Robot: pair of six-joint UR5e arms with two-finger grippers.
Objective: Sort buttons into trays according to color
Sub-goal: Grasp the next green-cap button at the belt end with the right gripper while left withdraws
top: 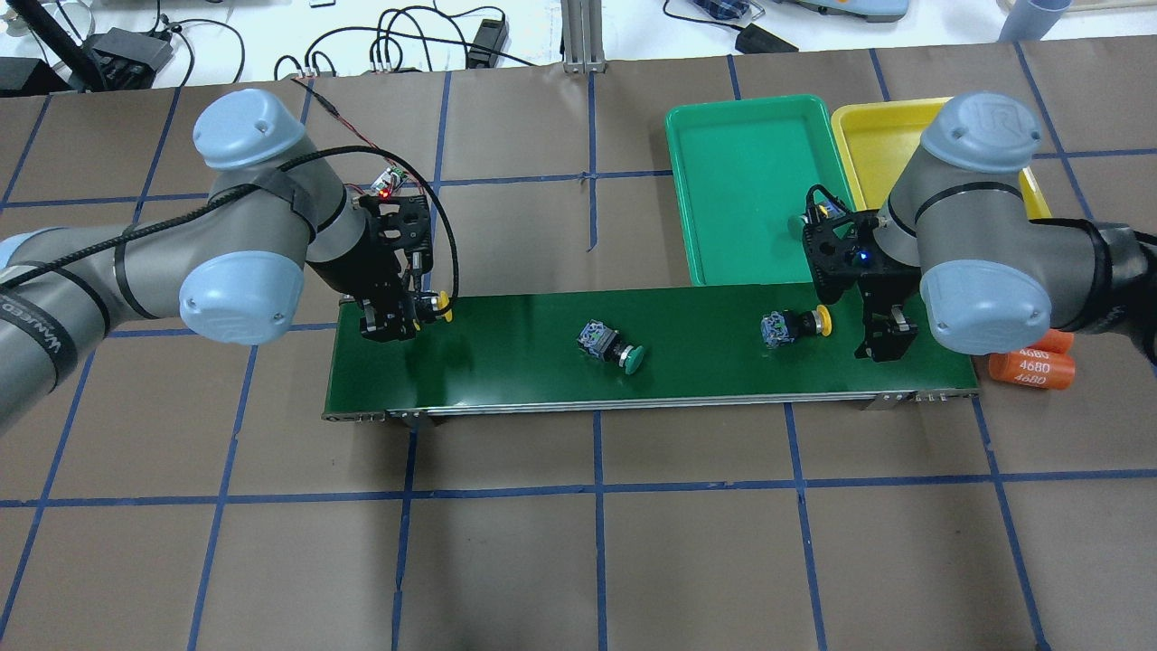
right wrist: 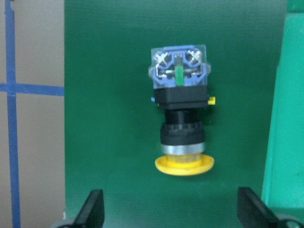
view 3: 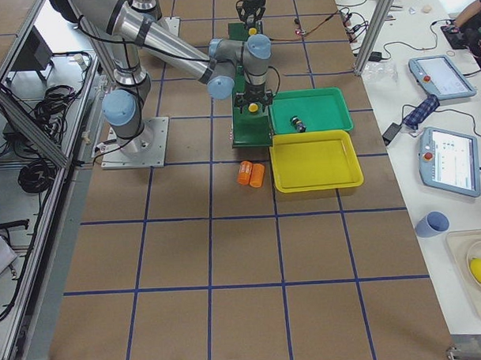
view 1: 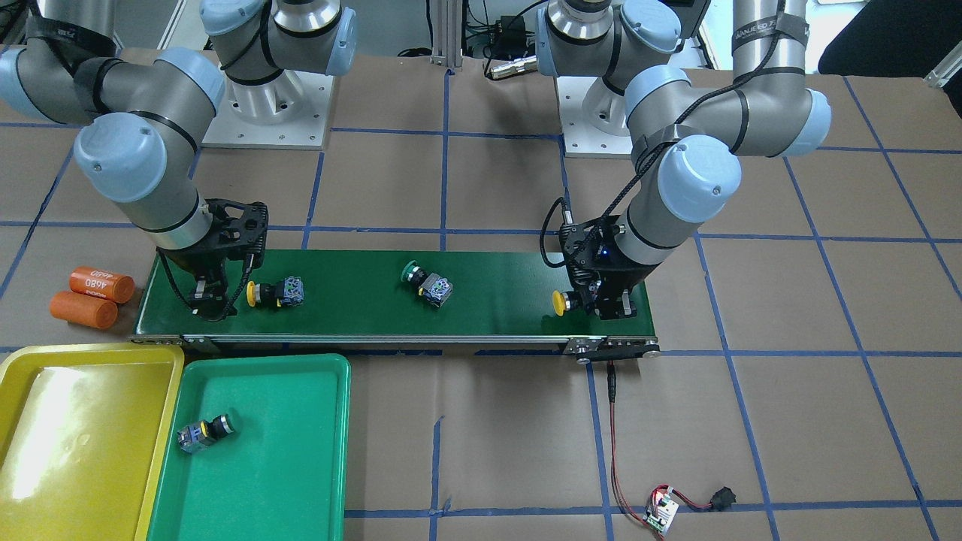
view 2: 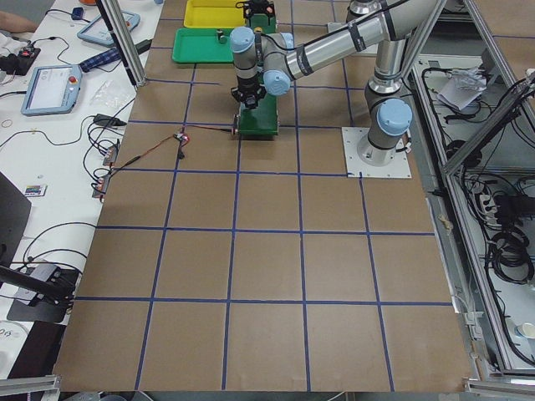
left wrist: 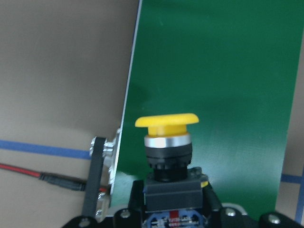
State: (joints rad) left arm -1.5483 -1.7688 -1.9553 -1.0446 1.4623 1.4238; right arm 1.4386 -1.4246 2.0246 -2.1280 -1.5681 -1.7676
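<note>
My left gripper is shut on a yellow-capped button by its contact block and holds it over the belt's end; it also shows in the front view. My right gripper is open at the belt's other end, its fingers apart. A second yellow button lies on the belt just ahead of them. A green button lies mid-belt. Another green button lies in the green tray. The yellow tray beside it holds no button.
The long dark-green conveyor belt carries the loose buttons. Two orange cylinders marked 4680 lie off the belt's end near the right arm. A small circuit board with red wires lies on the table near the belt's other end.
</note>
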